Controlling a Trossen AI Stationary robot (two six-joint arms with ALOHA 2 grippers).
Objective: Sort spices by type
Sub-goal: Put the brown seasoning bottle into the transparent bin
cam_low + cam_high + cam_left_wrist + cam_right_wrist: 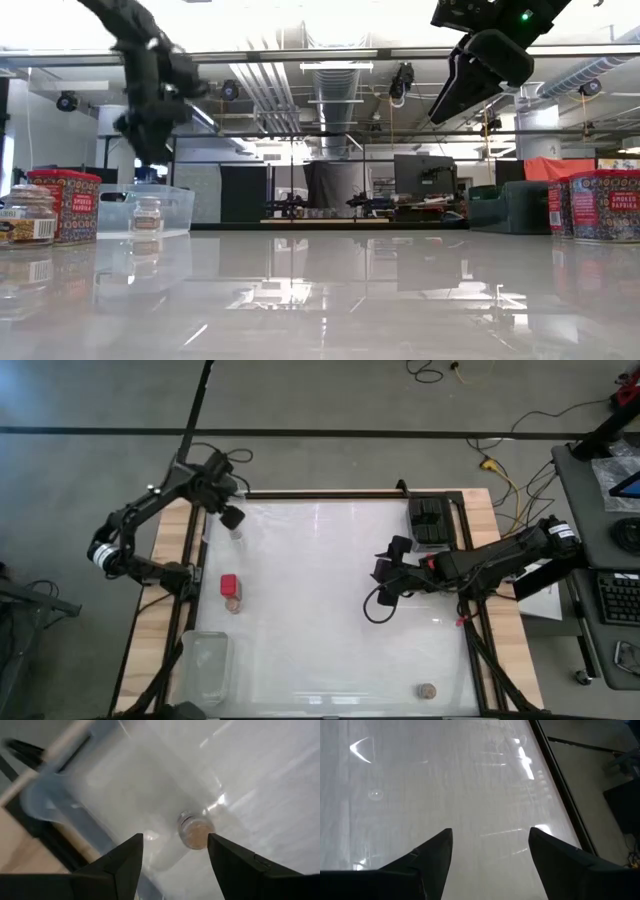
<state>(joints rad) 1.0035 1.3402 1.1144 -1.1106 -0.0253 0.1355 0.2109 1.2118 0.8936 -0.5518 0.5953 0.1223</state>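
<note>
A round tan-topped spice jar (196, 832) stands upright on the floor of a clear tray (45, 805) at the table's far left; it also shows in the high view (236, 533) and the low view (147, 215). My left gripper (175, 852) hangs open above the jar, fingers pointing down, touching nothing. A red square-topped spice (229, 585) and a tan-topped jar (233, 605) stand side by side on the table at the left. Another tan-topped jar (427, 689) stands near the front right. A black bin sits at the far right. My right gripper (385, 575) hovers open over the table's right half.
A second clear tray (205, 660) lies at the near left corner. In the low view red tins (605, 205) stand at the right edge. Bare glossy table (320, 610) spreads through the middle. Wooden rails (160, 600) border the table's sides.
</note>
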